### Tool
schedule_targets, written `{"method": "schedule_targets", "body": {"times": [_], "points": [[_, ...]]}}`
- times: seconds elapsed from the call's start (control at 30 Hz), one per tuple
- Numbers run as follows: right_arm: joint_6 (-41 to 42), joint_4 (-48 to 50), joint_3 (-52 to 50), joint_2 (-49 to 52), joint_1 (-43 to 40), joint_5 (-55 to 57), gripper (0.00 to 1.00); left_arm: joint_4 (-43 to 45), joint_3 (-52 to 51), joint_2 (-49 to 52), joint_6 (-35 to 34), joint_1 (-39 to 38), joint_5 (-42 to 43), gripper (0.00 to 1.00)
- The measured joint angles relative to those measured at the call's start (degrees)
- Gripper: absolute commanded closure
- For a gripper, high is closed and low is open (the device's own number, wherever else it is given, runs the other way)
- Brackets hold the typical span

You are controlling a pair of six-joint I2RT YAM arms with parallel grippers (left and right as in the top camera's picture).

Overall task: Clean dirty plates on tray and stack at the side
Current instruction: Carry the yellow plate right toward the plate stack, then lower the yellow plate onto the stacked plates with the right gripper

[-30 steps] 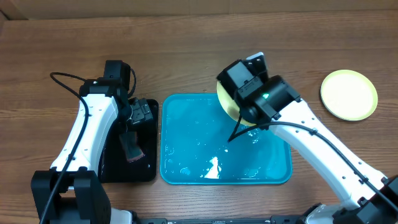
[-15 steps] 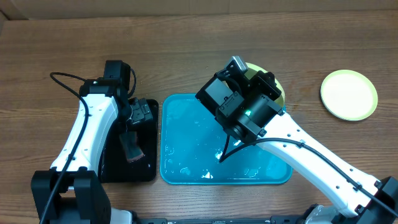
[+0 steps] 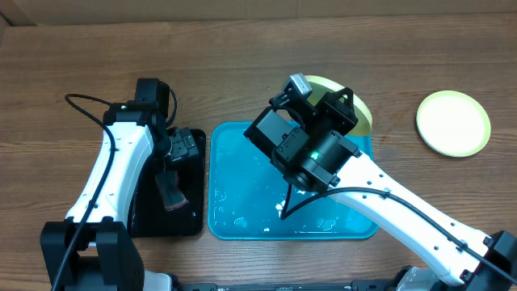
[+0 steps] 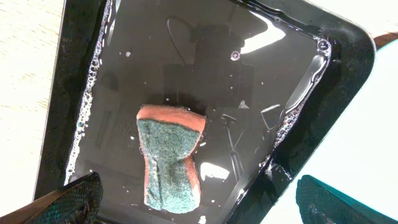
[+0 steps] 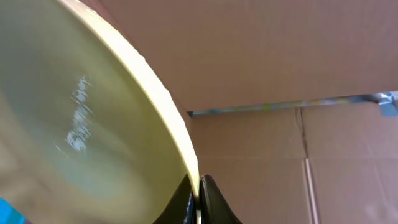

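1. Plates in view: two, both pale yellow-green. Findings run from the robot's side of the table (image 3: 242, 56) outward.
2. Turquoise tray (image 3: 230, 174): lies flat at centre and is wet inside. Small droplets sit near its nearer edge.
3. Black tray (image 4: 314, 118): lies just left of the turquoise tray and holds shallow water with bubbles along the rim. A sponge (image 4: 171, 158) with a green scouring face and an orange body lies in the water, touching neither finger.
4. Left gripper (image 4: 211, 200): hangs above the black tray. Its jaws are spread wide, with one finger at each lower corner of the wrist view, and it grasps nothing.
5. Loose plate (image 3: 453, 123): rests flat on the table, well to the right of the turquoise tray. Its upper face shows no dark marks from overhead.
6. Right gripper (image 5: 199, 188): its jaws are clamped on the rim of the held plate (image 5: 74, 124), with one finger on each face.
7. Held plate, position: overhead, it shows at the far right corner of the turquoise tray, overlapping the rim and largely hidden by the wrist. Whether it touches the tray cannot be told.
8. Held plate, condition: the visible face is glossy with a light sheen.
9. Brown cardboard (image 5: 280, 62) stands beyond the plate in the right wrist view.
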Motion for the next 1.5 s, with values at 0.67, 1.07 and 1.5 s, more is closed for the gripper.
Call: {"method": "schedule_targets", "body": {"times": [0.67,1.07,1.5], "points": [[7.6,-0.1,0.2,-0.3,1.9,-4.2,0.96,-0.5,0.0,0.0,0.2,0.0,0.0,0.00],[34.6,1.1,-1.2,-2.0,-12.8,-48.8,0.96,-0.5,0.0,0.0,0.2,0.0,0.0,0.00],[47.6,11.2,-10.0,-1.7,-48.2,-76.5,0.96,-0.4,0.0,0.0,0.2,0.0,0.0,0.00]]}}
